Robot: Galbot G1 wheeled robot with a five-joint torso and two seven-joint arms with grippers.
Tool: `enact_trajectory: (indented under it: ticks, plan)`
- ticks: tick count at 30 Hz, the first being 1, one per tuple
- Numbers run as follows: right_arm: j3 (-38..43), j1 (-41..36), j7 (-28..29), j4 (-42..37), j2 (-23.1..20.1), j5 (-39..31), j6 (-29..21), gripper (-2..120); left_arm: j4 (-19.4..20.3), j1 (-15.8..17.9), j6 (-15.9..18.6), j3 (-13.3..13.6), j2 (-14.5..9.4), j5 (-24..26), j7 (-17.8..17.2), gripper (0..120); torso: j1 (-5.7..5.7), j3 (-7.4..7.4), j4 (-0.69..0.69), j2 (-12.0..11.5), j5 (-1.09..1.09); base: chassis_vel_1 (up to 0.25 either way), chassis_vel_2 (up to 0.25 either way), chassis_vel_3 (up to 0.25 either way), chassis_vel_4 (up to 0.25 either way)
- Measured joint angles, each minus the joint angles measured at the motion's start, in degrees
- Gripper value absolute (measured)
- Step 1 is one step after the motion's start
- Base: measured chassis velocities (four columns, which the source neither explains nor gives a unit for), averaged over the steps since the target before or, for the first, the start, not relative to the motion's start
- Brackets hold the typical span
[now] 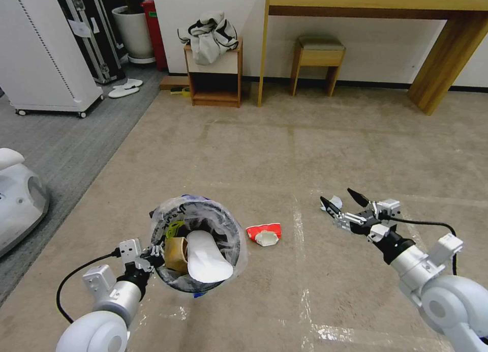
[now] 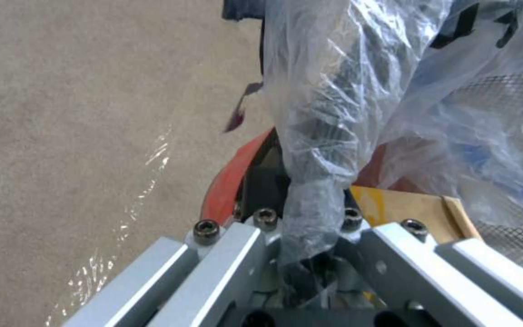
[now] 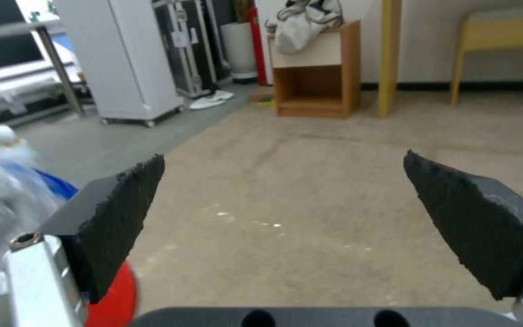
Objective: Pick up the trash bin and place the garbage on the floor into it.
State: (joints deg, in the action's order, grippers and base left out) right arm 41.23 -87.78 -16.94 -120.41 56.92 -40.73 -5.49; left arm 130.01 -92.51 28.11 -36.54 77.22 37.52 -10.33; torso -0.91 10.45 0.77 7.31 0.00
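Meanwhile, left end effector (image 1: 155, 251) clamps the trash bin (image 1: 231, 225); right end effector (image 1: 341, 201) gapes.

Black trash bin (image 1: 175, 283) wearing clear bag with black-blue print; red-and-white wrapper (image 1: 264, 233) lying on beige floor (image 1: 284, 148); white insole (image 1: 207, 258).

Both arms are glossy white rounded shells with grey wrist blocks and looping black cables. The left gripper (image 1: 154, 251) has brushed silver links fixed with dark hex-socket screws. The right gripper (image 1: 344, 201) carries black wedge-shaped fingers (image 3: 468, 224) with rough, grainy pads on a silver-and-black frame.
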Motion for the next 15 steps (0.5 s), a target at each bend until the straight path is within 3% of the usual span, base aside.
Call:
enact_trajectory:
  ticks: [6,15]
  plan:
    - [-1.0,-0.1,-1.1,1.8,1.6,5.7,3.4,100,1.9,-1.2,0.6,-0.4,-0.2,1.1,-0.8,1,0.0,0.0,0.0,0.0,0.0,0.0,0.0,0.0,0.0]
    - [-1.6,-1.2,-1.2,2.1,2.4,7.9,4.5,100,2.6,-1.5,0.8,-0.1,0.4,0.6,-1.1,1,0.0,0.0,0.01,0.0,0.0,0.0,0.0,0.0,0.0]
